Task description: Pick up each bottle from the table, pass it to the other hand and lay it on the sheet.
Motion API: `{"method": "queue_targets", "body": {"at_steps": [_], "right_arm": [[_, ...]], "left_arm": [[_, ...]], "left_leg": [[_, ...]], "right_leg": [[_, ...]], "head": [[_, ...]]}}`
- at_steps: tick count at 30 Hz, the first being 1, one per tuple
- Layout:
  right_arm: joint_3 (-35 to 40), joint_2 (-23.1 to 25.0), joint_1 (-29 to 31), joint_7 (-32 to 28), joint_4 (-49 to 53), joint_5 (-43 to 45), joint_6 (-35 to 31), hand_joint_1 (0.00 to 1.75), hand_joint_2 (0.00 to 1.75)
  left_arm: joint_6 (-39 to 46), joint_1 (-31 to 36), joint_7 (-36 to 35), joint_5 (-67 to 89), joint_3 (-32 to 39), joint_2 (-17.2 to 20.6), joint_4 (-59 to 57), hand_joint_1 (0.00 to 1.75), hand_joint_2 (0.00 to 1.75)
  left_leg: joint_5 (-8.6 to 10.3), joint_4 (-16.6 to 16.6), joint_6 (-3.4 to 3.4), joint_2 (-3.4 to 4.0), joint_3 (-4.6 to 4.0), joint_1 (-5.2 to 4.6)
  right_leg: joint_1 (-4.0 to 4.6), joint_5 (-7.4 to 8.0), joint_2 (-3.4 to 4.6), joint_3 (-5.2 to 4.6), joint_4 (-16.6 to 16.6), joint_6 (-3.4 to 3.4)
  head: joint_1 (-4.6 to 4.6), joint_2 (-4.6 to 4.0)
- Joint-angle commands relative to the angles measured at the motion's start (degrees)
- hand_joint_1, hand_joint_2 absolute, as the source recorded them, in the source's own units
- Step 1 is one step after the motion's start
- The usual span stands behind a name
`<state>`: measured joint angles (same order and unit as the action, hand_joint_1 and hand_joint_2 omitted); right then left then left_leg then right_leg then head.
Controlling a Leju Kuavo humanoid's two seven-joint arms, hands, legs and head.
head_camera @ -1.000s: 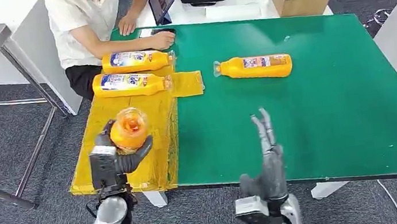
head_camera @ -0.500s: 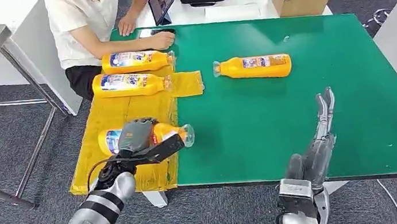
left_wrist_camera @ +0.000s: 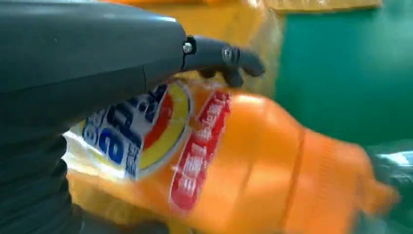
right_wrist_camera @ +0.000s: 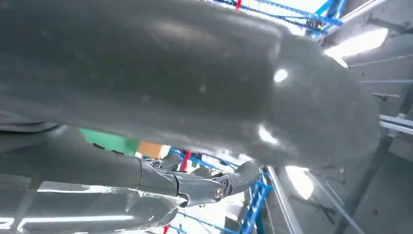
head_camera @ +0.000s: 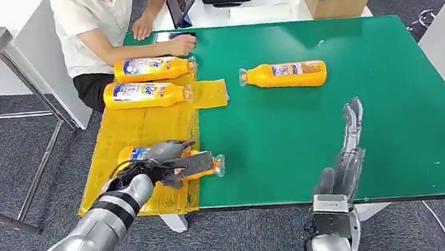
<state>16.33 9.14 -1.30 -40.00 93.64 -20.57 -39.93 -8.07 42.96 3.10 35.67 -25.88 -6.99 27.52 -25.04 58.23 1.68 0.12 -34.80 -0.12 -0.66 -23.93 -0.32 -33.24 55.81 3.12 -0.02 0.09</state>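
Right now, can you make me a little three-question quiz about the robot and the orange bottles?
1. How many orange bottles lie fully on the yellow sheet without a robot hand on them?
2. True or false: the right hand is holding a bottle.
3. Which hand grips the bottle at the near end of the sheet: A) the left hand, B) the right hand, C) the person's hand?

Key:
1. Two, the far bottles and near the person. One more bottle lies on the green table.
2. False: its fingers are straight and apart with nothing in them.
3. A.
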Motion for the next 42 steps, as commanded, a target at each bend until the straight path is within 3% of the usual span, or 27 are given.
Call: {"method": "queue_targets", "body": {"at_steps": [1, 7, 16, 21, 25, 27, 30, 31, 34, 42], "right_arm": [[4.36, -3.0, 3.94, 0.0, -8.82, 3.41, -0.07, 0.0, 0.0], [4.37, -2.89, 3.92, 0.0, -9.52, 3.62, -0.07, 0.0, 0.0], [4.37, -2.89, 3.92, 0.0, -9.52, 3.62, -0.07, 0.0, 0.0], [3.41, -2.93, 2.67, 0.0, -9.42, 3.37, -0.07, 0.0, 0.0], [1.82, -2.69, 0.35, 0.0, -7.45, 0.87, -0.07, 0.0, 0.0], [0.36, -2.19, -0.66, 0.0, -6.47, -0.83, -0.07, 0.0, 0.0], [-2.85, -1.82, -1.59, 0.0, -6.56, -4.87, -0.07, 0.0, 0.0], [-4.57, -2.03, -1.54, 0.0, -10.14, -9.02, -0.07, 0.0, 1.75], [-8.69, -4.61, 0.06, 0.0, -19.15, -15.79, -0.07, 0.0, 1.75], [-8.5, -5.02, 0.07, 0.0, -19.08, -15.31, -0.07, 0.0, 1.75]], "left_arm": [[-6.33, 4.46, 3.05, -7.6, 6.96, -0.66, -8.07, 0.0, 1.75], [-2.21, 5.3, 2.37, -4.86, 2.98, -3.54, -6.56, 0.0, 1.75], [-2.21, 5.3, 2.37, -4.86, 2.98, -3.54, -6.56, 0.0, 1.75], [3.92, 2.33, 8.92, -6.85, 4.12, -4.72, -1.75, 0.0, 1.75], [8.37, -13.28, 22.91, -24.03, 9.53, -7.14, 25.12, 0.0, 1.75], [10.3, -23.63, 25.23, -37.99, 9.43, -8.76, 43.03, 0.0, 1.75], [13.19, -30.92, 24.33, -50.15, 4.58, -7.36, 55.49, 0.0, 1.75], [13.58, -32.25, 24.76, -52.37, 3.11, -6.1, 57.46, 0.0, 1.75], [13.48, -37.43, 28.4, -56.32, 3.2, -4.92, 62.32, 0.0, 1.75], [13.47, -37.32, 28.46, -56.34, 3.33, -4.75, 62.43, 0.0, 1.75]], "left_leg": [[-0.07, -0.1, -0.12, 0.21, 0.34, 0.05], [-0.03, -0.01, -0.08, -0.03, 0.21, 0.05], [-0.04, -0.01, -0.1, 0.01, 0.18, 0.03], [-0.05, -0.03, -0.11, -0.02, 0.24, 0.04], [-0.02, -0.1, -0.04, -0.04, 0.2, -0.02], [-0.05, -0.15, -0.03, -0.02, 0.24, -0.07], [-0.23, -0.04, -0.06, 0.12, 0.3, -0.14], [-0.18, -0.04, -0.09, 0.1, 0.17, -0.14], [-0.17, -0.16, -0.1, 0.18, 0.26, -0.09], [-0.14, -0.05, -0.05, -0.01, 0.07, -0.1]], "right_leg": [[0.04, -0.01, 0.24, 0.24, -0.06, -0.13], [0.05, -0.03, 0.0, 0.18, -0.03, -0.08], [0.03, -0.04, 0.03, 0.15, 0.0, -0.11], [0.05, -0.05, 0.01, 0.21, -0.03, -0.11], [-0.02, -0.03, -0.02, 0.15, -0.08, -0.04], [-0.07, -0.07, -0.01, 0.19, -0.12, -0.03], [-0.11, -0.18, 0.16, 0.21, -0.01, -0.06], [-0.13, -0.12, 0.16, 0.06, -0.03, -0.05], [-0.08, -0.07, 0.21, 0.16, -0.22, -0.06], [-0.09, -0.17, 0.06, 0.02, -0.09, 0.07]], "head": [[-0.02, 0.0], [-0.02, 0.0], [-0.02, 0.0], [-0.04, 0.0], [-0.04, 0.0], [-0.02, 0.0], [-0.04, 0.0], [-0.02, 0.0], [-0.04, 0.0], [-0.02, 0.0]]}}
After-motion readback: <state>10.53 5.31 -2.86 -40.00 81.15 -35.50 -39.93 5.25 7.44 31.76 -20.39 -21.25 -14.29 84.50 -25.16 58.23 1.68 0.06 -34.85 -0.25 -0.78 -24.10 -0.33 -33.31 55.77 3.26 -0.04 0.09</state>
